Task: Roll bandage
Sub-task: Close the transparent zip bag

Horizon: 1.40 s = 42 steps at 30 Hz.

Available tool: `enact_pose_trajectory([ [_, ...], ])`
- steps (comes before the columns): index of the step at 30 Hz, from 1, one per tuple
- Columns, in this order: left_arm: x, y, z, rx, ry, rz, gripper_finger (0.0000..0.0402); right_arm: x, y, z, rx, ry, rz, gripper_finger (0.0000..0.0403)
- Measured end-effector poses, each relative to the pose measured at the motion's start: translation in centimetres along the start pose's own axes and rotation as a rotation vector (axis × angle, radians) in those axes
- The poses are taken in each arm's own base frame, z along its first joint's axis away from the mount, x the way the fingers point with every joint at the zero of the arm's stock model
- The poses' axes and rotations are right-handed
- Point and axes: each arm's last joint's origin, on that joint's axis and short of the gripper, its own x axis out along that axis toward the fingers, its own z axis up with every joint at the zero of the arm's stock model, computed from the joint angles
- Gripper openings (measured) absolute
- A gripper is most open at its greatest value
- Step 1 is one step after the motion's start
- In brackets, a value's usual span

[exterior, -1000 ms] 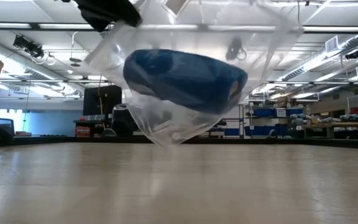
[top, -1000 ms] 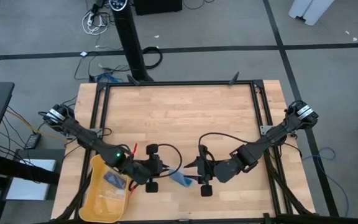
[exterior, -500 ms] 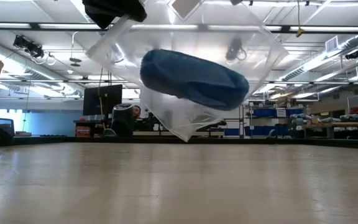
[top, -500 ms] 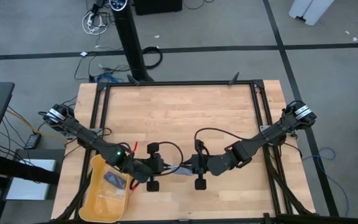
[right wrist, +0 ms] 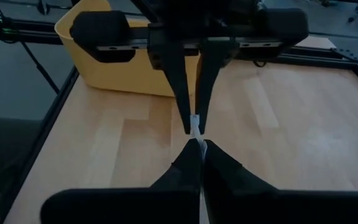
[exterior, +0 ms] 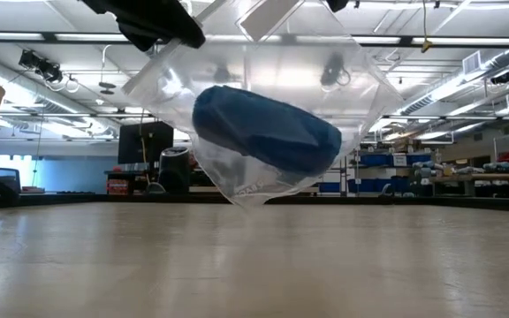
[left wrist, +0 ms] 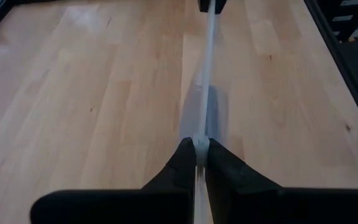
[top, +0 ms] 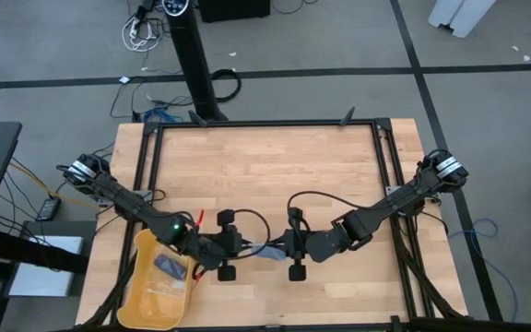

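Observation:
A clear plastic bag (exterior: 237,79) hangs above the table with the blue bandage (exterior: 266,131) lying inside it as a thick roll. In the high view the bag (top: 262,250) spans the short gap between my two grippers near the table's front edge. My left gripper (top: 245,249) is shut on the bag's left end. My right gripper (top: 277,250) is shut on its right end. The two grippers face each other, fingertips almost meeting. My left gripper pinches the bag's top edge (left wrist: 197,144) between its two fingers, coming level from the table's left. The bag is lifted clear and sags below the fingers with the bandage in it. My right gripper pinches the same top edge (right wrist: 195,138) between its two fingers, coming level from the table's right, opposite the left fingers (right wrist: 185,93). The bag hangs clear of the table between the two holds.
A yellow bin (top: 146,293) stands at the table's front left corner with a small dark packet (top: 167,266) in it, close behind my left gripper. Bare wood lies toward the far edge (top: 265,166). A dark frame (top: 265,126) runs along the table's edges.
My right gripper has moved toward the table's left, up to my left gripper, and has shut on the bag's top edge. The bag, which hung from my left gripper alone, has swung a little and now hangs between both, still clear of the table.

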Motion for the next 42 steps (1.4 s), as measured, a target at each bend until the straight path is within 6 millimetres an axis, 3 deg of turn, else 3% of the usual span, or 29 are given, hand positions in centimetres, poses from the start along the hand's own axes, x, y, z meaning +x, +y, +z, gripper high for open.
enact_pose_trajectory([
  [16, 0.1, -0.1, -1.9, 0.062, 0.111, -0.001, 0.0031, -0.1, 0.1, -0.1, 0.0, 0.006, 0.004, 0.0],
  [35, -0.2, 0.1, -2.7, 0.031, 0.195, 0.006, 0.0036, -0.4, 0.1, -0.1, 0.002, 0.02, 0.004, 0.0],
  [42, -0.2, -0.3, -2.4, 0.042, 0.176, -0.021, 0.0079, -0.6, 0.2, 0.1, 0.006, 0.011, 0.01, 0.0],
])
